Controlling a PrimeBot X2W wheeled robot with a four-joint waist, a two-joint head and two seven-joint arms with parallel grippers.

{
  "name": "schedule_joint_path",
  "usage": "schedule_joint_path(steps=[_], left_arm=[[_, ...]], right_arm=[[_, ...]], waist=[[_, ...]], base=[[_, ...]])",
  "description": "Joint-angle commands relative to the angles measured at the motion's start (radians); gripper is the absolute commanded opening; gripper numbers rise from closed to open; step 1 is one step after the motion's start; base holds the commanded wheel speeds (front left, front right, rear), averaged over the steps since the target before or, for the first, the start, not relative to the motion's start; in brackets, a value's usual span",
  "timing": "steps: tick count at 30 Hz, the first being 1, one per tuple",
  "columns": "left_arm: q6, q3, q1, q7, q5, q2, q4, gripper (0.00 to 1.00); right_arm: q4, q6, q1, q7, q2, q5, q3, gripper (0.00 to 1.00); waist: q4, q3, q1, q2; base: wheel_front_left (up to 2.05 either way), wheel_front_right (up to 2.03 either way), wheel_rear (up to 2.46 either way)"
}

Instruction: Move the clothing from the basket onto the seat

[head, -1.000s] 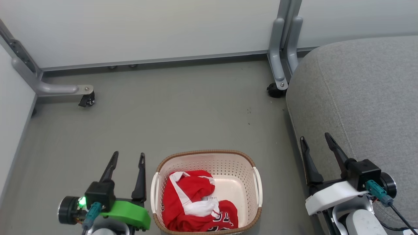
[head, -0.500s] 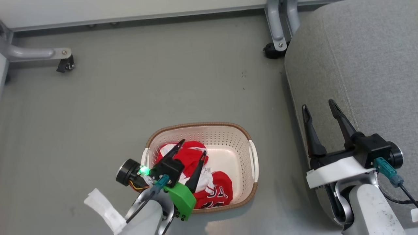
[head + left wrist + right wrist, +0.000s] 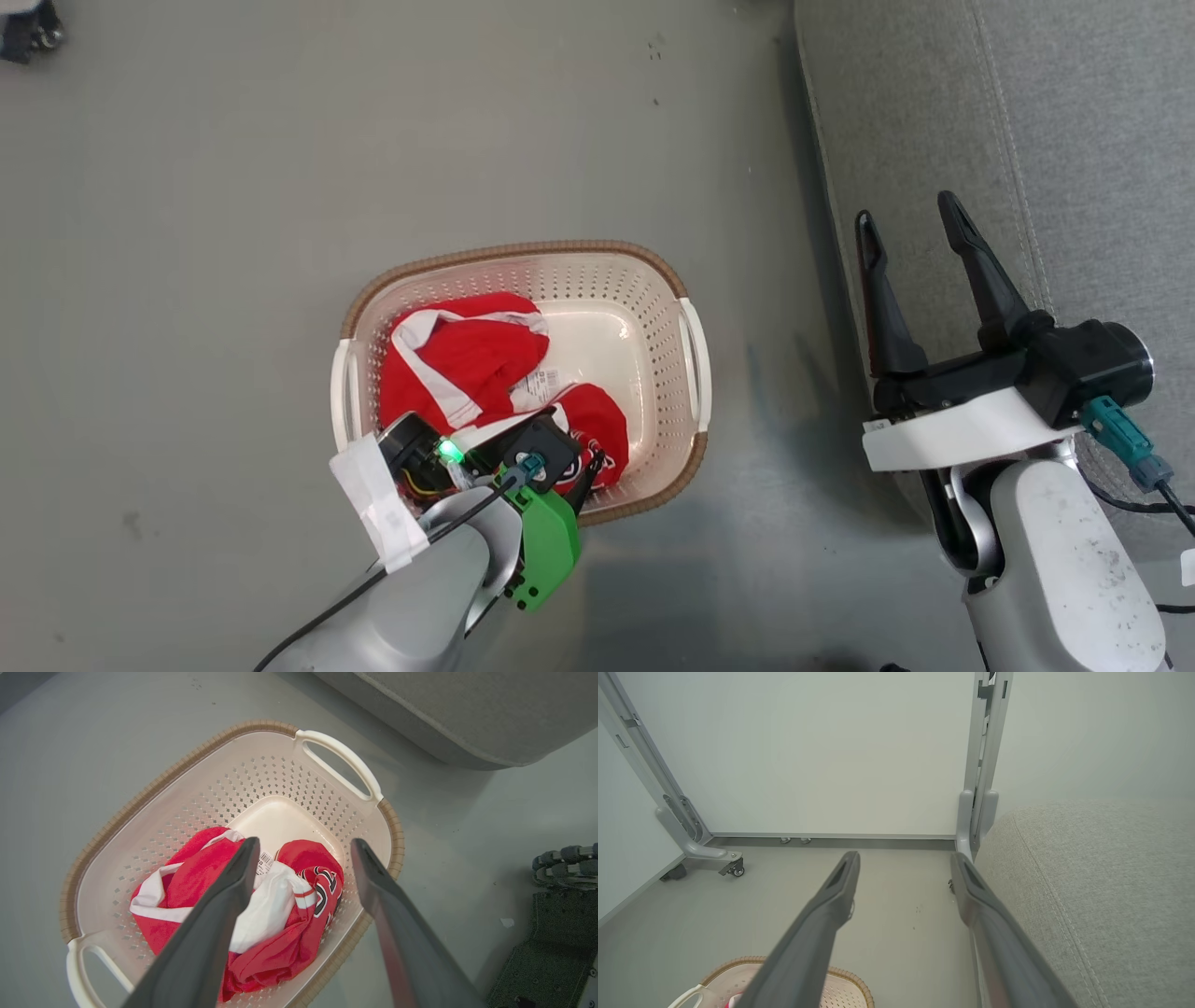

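The clothing (image 3: 196,872) lies bunched inside the basket (image 3: 261,774). The left tool (image 3: 304,843) hovers over it, jaws wide and empty; the right tool (image 3: 906,207) likewise, right of the basket. Best sink deep, pinching a thick fold.

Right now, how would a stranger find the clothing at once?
Left of the big grey seat, a cream basket stands on the floor. The clothing is the crumpled red fabric with white trim inside it, the only red thing there.
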State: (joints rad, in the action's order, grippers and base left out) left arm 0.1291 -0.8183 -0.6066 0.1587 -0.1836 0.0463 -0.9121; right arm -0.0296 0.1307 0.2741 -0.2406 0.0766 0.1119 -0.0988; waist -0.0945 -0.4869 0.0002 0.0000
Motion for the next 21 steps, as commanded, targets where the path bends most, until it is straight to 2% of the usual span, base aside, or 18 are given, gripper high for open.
schedule_joint_path(steps=[1, 10, 21], left_arm=[[0.002, -0.014, -0.032, -0.016, -0.023, 0.007, -0.016, 1.00], [0.000, -0.083, -0.148, -0.100, -0.083, 0.008, -0.125, 1.00], [0.002, -0.159, -0.230, -0.192, -0.104, 0.007, -0.250, 1.00]], right_arm=[[0.009, 0.000, 0.024, -0.009, -0.001, 0.001, -0.004, 1.00], [0.040, 0.000, 0.073, -0.023, -0.010, 0.011, -0.024, 1.00], [0.047, 0.000, 0.110, -0.026, -0.020, 0.045, -0.038, 1.00]], waist=[[-0.059, -0.127, -0.0002, 0.0000], [-0.108, -0.273, -0.0002, 0.0000], [-0.153, -0.354, -0.0002, 0.0000]], base=[[0.00, 0.00, 0.00], [0.00, 0.00, 0.00], [0.00, 0.00, 0.00]])
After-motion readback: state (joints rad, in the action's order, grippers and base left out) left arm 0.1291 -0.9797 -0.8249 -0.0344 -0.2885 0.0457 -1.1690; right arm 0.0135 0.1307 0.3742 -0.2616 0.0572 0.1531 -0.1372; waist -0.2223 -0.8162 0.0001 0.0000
